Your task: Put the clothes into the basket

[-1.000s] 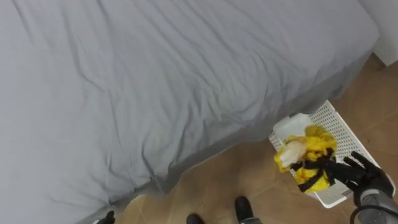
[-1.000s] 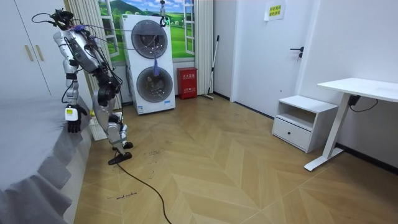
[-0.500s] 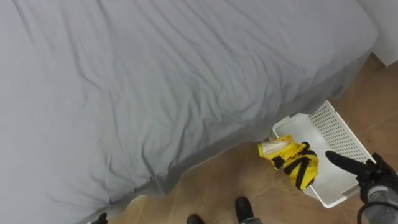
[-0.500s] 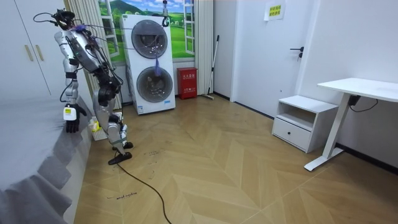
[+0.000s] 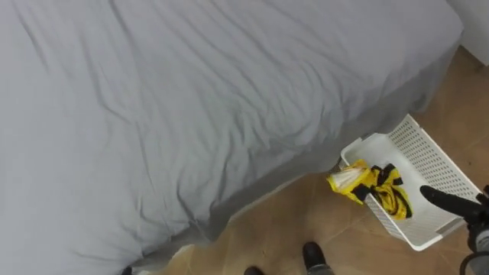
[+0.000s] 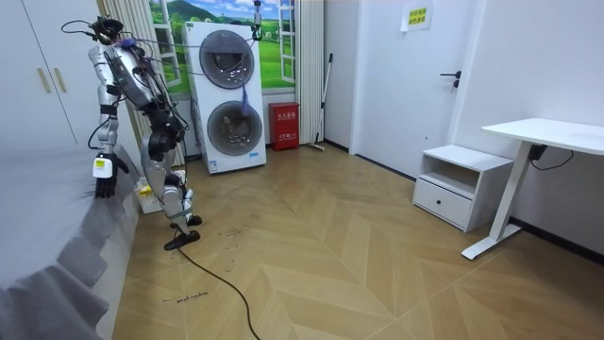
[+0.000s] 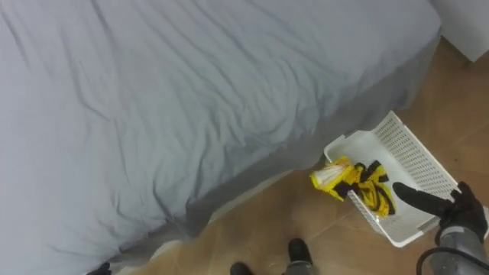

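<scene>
The right hand (image 7: 463,213) reaches in over the basket (image 5: 428,164) from that basket's outer side. It is black and smooth, and its fingers (image 7: 422,198) are held out straight and flat, grasping nothing. Their tips come close to the garment (image 5: 372,187) but are not curled round it.

The garment is a crumpled bundle of bright yellow cloth crossed by narrow black bands. It lies at the basket's end nearest the bed (image 5: 214,99), partly inside. A paler, bunched end hangs over the rim on that side.

The basket is white plastic, oblong with rounded corners. It has a smooth thick rim and walls pierced by a fine grid of holes. It stands on the brown wood-patterned floor (image 5: 306,218), just beside the bed's hanging edge.

The bed is covered by a matt grey sheet, soft and full of long shallow creases. The sheet falls in loose folds down the side next to the basket.

In the room view the robot stands leaning forward, with the basket low in front of it. Its left hand (image 6: 104,177) hangs on the bed side of the basket, above the sheet's edge. That hand is spread open.
</scene>
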### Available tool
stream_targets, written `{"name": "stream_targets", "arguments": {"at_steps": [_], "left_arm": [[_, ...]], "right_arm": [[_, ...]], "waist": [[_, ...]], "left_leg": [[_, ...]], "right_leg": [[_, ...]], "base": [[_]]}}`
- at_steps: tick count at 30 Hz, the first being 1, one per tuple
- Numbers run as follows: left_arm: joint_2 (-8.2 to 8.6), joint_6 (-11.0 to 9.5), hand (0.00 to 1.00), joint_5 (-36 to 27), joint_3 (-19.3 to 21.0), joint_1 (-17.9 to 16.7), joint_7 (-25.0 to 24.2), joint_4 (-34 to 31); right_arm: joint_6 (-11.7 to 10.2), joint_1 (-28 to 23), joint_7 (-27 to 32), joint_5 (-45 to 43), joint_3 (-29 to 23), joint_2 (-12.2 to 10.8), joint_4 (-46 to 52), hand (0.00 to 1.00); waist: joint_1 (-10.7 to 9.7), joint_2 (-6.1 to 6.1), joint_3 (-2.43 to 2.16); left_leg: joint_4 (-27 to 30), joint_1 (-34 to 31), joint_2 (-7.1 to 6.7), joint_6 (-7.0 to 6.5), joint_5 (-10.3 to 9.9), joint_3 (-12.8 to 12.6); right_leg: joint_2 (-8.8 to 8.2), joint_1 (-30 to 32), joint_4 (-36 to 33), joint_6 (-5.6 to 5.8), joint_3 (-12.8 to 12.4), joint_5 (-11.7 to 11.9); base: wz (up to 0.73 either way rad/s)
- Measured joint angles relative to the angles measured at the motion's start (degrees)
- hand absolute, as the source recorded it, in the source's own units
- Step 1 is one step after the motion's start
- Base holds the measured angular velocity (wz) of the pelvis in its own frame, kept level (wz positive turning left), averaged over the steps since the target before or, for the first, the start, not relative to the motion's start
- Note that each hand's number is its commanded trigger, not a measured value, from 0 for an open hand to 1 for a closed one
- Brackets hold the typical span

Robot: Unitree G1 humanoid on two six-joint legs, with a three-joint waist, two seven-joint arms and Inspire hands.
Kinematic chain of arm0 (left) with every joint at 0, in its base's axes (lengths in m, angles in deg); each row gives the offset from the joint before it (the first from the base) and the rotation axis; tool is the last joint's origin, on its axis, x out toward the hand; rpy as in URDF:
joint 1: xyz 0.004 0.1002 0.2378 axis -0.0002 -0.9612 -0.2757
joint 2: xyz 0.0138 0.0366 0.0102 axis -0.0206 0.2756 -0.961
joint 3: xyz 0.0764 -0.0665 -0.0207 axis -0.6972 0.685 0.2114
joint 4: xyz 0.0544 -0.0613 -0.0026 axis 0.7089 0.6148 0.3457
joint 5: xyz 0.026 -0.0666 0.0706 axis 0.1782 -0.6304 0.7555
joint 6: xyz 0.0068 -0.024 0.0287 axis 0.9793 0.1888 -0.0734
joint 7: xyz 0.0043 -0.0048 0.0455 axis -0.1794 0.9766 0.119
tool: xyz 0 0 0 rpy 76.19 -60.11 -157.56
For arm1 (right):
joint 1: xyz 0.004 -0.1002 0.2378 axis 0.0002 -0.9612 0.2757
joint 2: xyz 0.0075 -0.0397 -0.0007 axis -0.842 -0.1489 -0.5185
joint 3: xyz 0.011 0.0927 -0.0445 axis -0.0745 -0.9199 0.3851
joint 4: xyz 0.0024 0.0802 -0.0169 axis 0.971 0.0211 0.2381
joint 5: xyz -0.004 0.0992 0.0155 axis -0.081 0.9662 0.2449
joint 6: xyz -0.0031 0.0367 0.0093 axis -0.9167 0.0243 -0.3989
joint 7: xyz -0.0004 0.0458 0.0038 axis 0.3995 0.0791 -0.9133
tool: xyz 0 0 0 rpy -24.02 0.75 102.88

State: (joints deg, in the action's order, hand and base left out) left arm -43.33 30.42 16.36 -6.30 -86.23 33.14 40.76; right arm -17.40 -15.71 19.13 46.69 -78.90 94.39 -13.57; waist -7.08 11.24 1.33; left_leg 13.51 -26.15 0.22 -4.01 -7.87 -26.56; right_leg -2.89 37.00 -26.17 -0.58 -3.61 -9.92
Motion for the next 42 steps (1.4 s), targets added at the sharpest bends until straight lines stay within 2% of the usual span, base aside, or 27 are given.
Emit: {"name": "stream_targets", "arguments": {"at_steps": [3,7,10,11,12,14,17,18,19,23,25,26,28,31,35,38,42], "left_arm": [[0.91,-0.9,0.0,0.0,0.0,-0.8,0.0,0.0],[0.91,-1.9,0.0,0.9,0.3,-2.7,-0.2,-0.1],[0.99,-2.4,0.0,3.8,2.1,-5.6,-0.3,-2.3],[1.03,-2.5,0.0,4.3,2.3,-6.6,-0.3,-2.5],[1.11,-2.5,0.0,4.7,2.3,-7.0,-0.3,-2.4],[1.68,-2.5,0.0,8.5,2.6,-8.6,-0.3,-2.8],[2.98,-2.6,0.0,11.2,3.7,-10.0,0.1,-4.4],[3.28,-2.6,0.0,11.6,4.1,-10.2,0.3,-4.3],[3.7,-2.6,0.0,11.6,4.4,-10.4,1.0,-4.3],[4.22,-3.0,0.0,13.1,7.0,-10.6,2.5,-3.9],[4.42,-3.0,0.0,15.0,8.6,-10.7,3.0,-3.8],[4.67,-3.0,0.0,15.8,9.4,-10.8,3.6,-3.3],[5.14,-2.9,0.0,17.1,9.9,-10.8,3.9,-2.0],[5.72,-2.8,0.0,18.2,10.0,-10.3,3.9,-1.2],[6.17,-2.6,0.0,19.3,11.6,-9.4,3.9,0.5],[6.39,-2.3,0.0,19.3,12.2,-9.3,3.9,0.6],[6.56,-1.9,0.0,19.1,13.2,-9.4,4.6,0.6]], "right_arm": [[-0.4,-1.2,-1.7,1.2,0.2,-0.3,1.3,0.0],[-0.6,-4.2,-3.7,2.1,0.2,-2.4,2.4,0.0],[-0.7,-8.5,-6.2,5.1,0.1,-5.6,3.8,0.0],[-0.7,-10.6,-7.1,5.5,0.2,-7.6,4.1,0.0],[-0.7,-11.6,-7.6,5.6,0.3,-8.7,4.2,0.0],[-0.4,-15.4,-9.1,5.6,0.3,-12.4,4.3,0.0],[-0.4,-19.2,-10.3,5.6,0.6,-15.1,4.0,0.0],[-0.4,-19.5,-10.5,5.6,0.8,-15.7,3.7,0.0],[-0.4,-19.9,-10.9,5.6,1.5,-16.7,2.8,0.0],[0.4,-21.0,-13.2,4.3,3.7,-19.2,-3.0,0.0],[1.3,-21.6,-13.4,2.6,3.7,-19.8,-4.7,0.0],[1.8,-21.6,-13.5,1.2,3.7,-20.1,-5.8,0.0],[2.4,-21.7,-13.6,-1.0,3.7,-20.2,-6.6,0.0],[3.5,-21.6,-13.7,-3.5,4.1,-20.2,-8.5,0.0],[3.7,-21.3,-13.9,-8.2,7.7,-20.4,-8.4,0.0],[4.7,-20.5,-13.8,-11.3,9.2,-20.4,-8.1,0.0],[4.8,-20.1,-13.8,-12.7,11.8,-20.6,-7.9,0.0]], "waist": [[0.2,-0.32,0.08],[0.1,-1.85,0.04],[-0.5,-3.64,-0.1],[-0.5,-4.44,-0.51],[-0.5,-4.66,-0.61],[-0.7,-5.59,-1.15],[-0.5,-6.5,-1.17],[-0.5,-6.73,-1.18],[-0.7,-7.61,-0.84],[-0.2,-9.86,-1.15],[0.0,-10.79,-1.07],[0.4,-11.12,-1.2],[0.8,-11.3,-1.24],[1.4,-11.49,-1.03],[2.8,-11.88,-0.8],[3.9,-12.19,-0.76],[5.5,-12.5,-0.92]], "left_leg": [[-0.2,1.3,0.01,0.0,0.0,-0.1],[-0.9,5.4,0.01,0.23,0.1,1.0],[-0.9,8.8,0.24,0.39,0.2,3.4],[-0.9,10.1,0.4,0.47,0.2,4.0],[-1.0,10.9,0.4,0.57,0.1,4.5],[-2.4,14.1,0.52,1.01,-0.2,7.2],[-4.4,18.0,-0.22,1.08,-0.2,10.2],[-4.5,18.6,-0.32,1.09,-0.2,10.5],[-4.9,19.7,-0.51,1.09,-0.2,11.5],[-5.3,22.7,-0.96,1.26,-0.4,14.2],[-5.3,23.7,-1.07,1.31,-0.6,14.8],[-5.3,23.9,-1.11,1.35,-0.8,15.0],[-5.3,24.2,-1.27,1.38,-1.0,15.9],[-5.3,25.7,-1.67,1.37,-1.0,16.5],[-5.3,26.5,-1.93,1.32,-1.3,17.4],[-5.3,26.5,-1.94,1.25,-1.7,17.5],[-5.3,26.8,-1.99,1.06,-1.9,17.9]], "right_leg": [[-0.1,-1.1,-0.3,0.01,0.0,-0.1],[-0.31,-5.8,0.7,-0.01,1.1,-0.7],[-0.6,-11.3,2.9,-0.2,3.7,-1.0],[-0.57,-13.7,4.2,-0.24,5.0,-1.0],[-0.57,-15.2,5.0,-0.27,5.8,-0.9],[-0.47,-20.2,7.7,-0.22,8.4,-0.9],[-0.6,-25.4,9.8,0.28,11.2,-1.2],[-0.73,-26.5,10.2,0.35,11.7,-1.2],[-0.75,-28.5,11.5,0.52,12.7,-1.1],[-0.68,-33.7,14.7,0.82,14.8,-1.0],[-0.65,-35.5,15.6,0.95,15.4,-1.0],[-0.61,-36.3,15.9,0.97,15.5,-1.0],[-0.62,-37.2,16.5,1.14,16.0,-0.8],[-0.95,-39.0,16.9,1.39,16.5,-1.0],[-1.0,-40.2,17.5,1.48,17.7,-1.1],[-0.98,-40.3,17.5,1.64,17.9,-1.4],[-1.06,-41.1,17.5,1.82,18.0,-1.5]], "base": [[0.0],[0.1],[0.39],[0.35],[0.54],[0.57],[0.52],[0.43],[0.42],[0.33],[0.22],[0.12],[0.14],[0.08],[0.12],[0.1],[0.03]]}}
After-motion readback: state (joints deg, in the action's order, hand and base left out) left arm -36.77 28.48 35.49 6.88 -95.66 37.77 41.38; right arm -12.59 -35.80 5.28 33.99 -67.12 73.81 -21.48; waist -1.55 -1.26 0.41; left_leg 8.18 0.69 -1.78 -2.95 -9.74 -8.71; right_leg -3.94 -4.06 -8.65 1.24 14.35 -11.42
